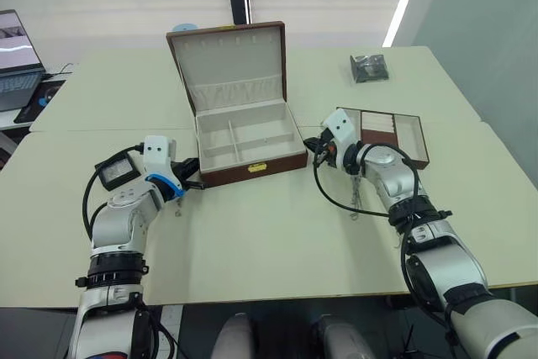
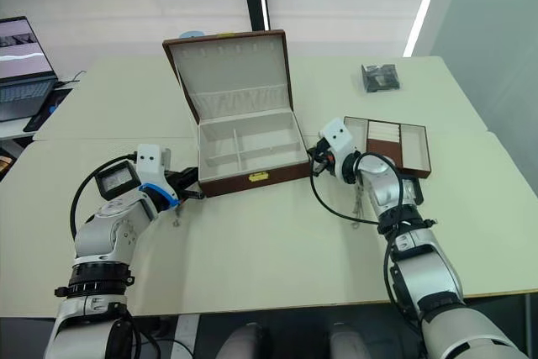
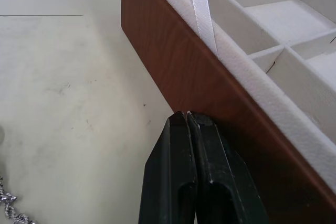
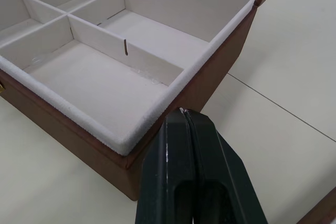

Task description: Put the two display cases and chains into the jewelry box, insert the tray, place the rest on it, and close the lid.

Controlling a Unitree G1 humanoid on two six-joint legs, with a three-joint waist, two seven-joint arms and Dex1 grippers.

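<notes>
With both grippers, left (image 3: 187,121) and right (image 4: 185,116), pinched empty beside the open jewelry box (image 1: 252,163) mid-worktop (image 1: 269,241), its rigid, probably weighty walls suit bracing at the sides.

The jewelry box (image 1: 252,166) is reddish-brown outside, cream inside; beside it, the tray (image 1: 395,134) is brown with cream compartments.

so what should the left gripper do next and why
Probably open the shut left gripper and move back to the thin silvery chain on the table beside it: the reddish-brown jewelry box stands open with bare cream compartments, and the chain lies right by that gripper.
</notes>
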